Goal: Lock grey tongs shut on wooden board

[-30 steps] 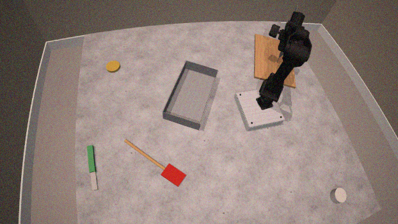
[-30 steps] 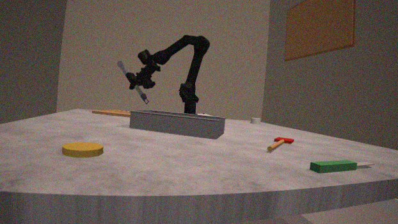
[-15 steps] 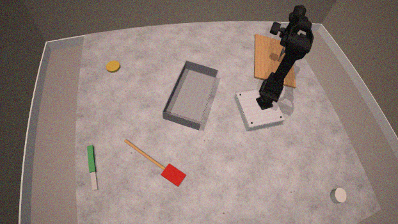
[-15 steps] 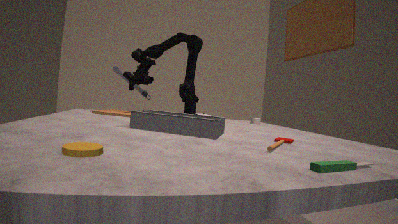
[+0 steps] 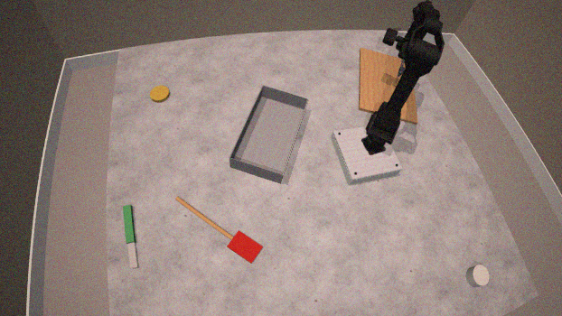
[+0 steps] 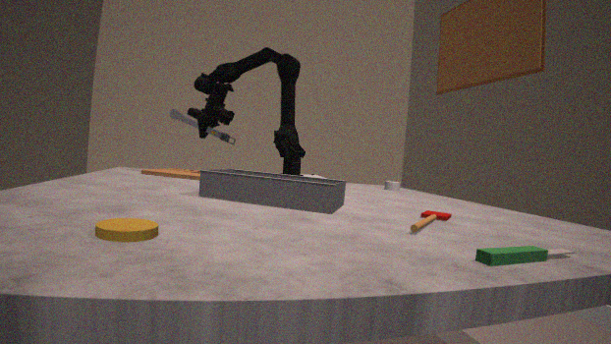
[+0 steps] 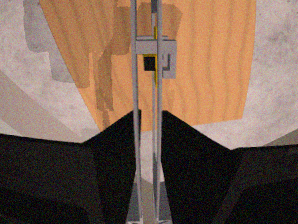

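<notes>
The grey tongs [image 6: 184,117] [image 7: 145,46] are in the air, held across my gripper [image 6: 202,135] [image 7: 151,114], which is shut on their two arms. The arms are close together and nearly parallel. In the exterior view the tongs slope, with the thicker tip end higher at the left and the hinge end lower at the right. Whether the lock has caught cannot be told. The wooden board [image 5: 372,86] [image 6: 167,173] [image 7: 215,60] lies below the gripper. The roasting tin [image 5: 255,171] [image 6: 265,194] stands beside it and holds nothing. The arm mostly hides the tongs in the top view.
The arm's white base plate [image 5: 361,158] is near the board. A yellow disc [image 5: 159,93] [image 6: 127,230], a green-handled knife [image 5: 129,224] [image 6: 513,256], a red-headed tool [image 5: 245,246] [image 6: 436,215] and a white cylinder [image 5: 480,274] [image 6: 392,185] lie farther off.
</notes>
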Tool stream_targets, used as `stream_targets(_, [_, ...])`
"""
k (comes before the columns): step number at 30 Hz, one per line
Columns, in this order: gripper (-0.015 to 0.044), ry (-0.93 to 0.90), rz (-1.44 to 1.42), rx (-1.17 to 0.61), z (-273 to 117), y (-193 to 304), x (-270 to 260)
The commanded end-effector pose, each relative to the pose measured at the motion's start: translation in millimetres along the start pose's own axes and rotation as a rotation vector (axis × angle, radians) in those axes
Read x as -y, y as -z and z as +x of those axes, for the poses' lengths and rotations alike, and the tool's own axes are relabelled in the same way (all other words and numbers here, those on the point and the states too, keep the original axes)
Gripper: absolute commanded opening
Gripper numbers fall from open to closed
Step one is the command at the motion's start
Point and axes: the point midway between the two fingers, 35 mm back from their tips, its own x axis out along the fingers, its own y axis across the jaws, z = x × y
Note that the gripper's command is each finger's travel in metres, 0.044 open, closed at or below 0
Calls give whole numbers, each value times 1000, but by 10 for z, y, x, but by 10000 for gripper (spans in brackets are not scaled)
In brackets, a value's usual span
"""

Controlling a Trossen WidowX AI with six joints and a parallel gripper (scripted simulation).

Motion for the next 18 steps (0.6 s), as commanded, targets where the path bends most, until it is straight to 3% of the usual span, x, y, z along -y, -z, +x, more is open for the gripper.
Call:
stream_targets(1, [-150, 6, -3, 54, -69, 28, 8])
stream_targets(10, [-150, 10, -3, 193, -149, -14, 9])
stream_targets(18, [-150, 11, -3, 204, -156, -18, 9])
